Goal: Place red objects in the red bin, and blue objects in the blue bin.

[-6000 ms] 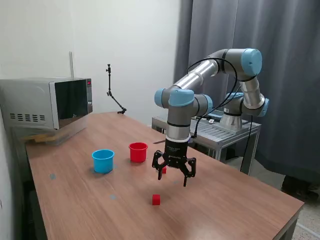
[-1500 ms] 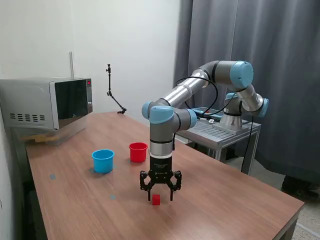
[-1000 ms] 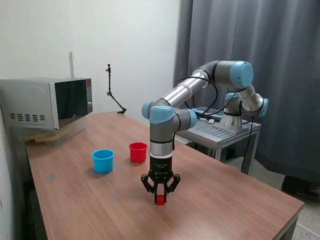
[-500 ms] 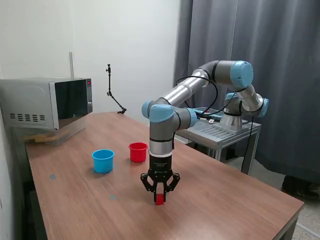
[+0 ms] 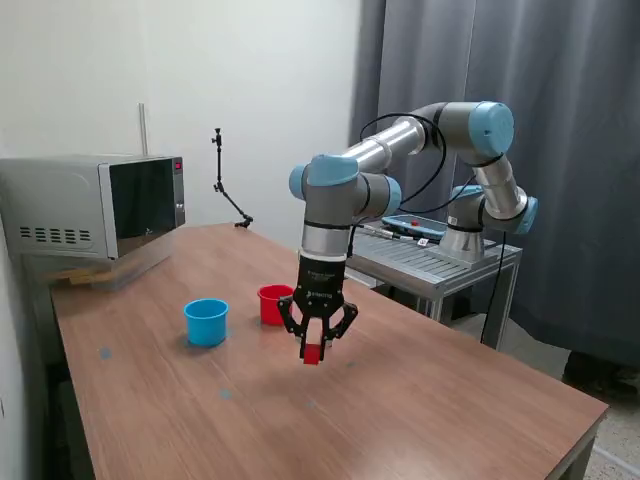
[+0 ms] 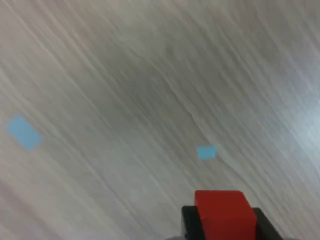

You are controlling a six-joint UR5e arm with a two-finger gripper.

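Observation:
A small red cube [image 5: 312,354] hangs above the wooden table [image 5: 430,400], held between the fingers of my gripper [image 5: 313,352], which is shut on it. The wrist view shows the same red cube [image 6: 221,213] clamped between dark pads [image 6: 264,224] over bare wood. The red cup [image 5: 271,303] stands just behind the gripper toward the exterior view's left, partly covered by it. The light blue cup [image 5: 206,322] stands further toward the exterior view's left. No blue cubes show in either view.
A microwave [image 5: 95,205] sits at the table's far corner on the exterior view's left, a thin black stand [image 5: 226,190] behind it. A metal cart [image 5: 440,262] and grey curtain stand beyond the table. Small blue tape marks [image 6: 206,151] dot the wood.
Six seconds ago the gripper hung open with a red cube on the table. It came down, shut on that cube, and has now lifted it toward the red cup.

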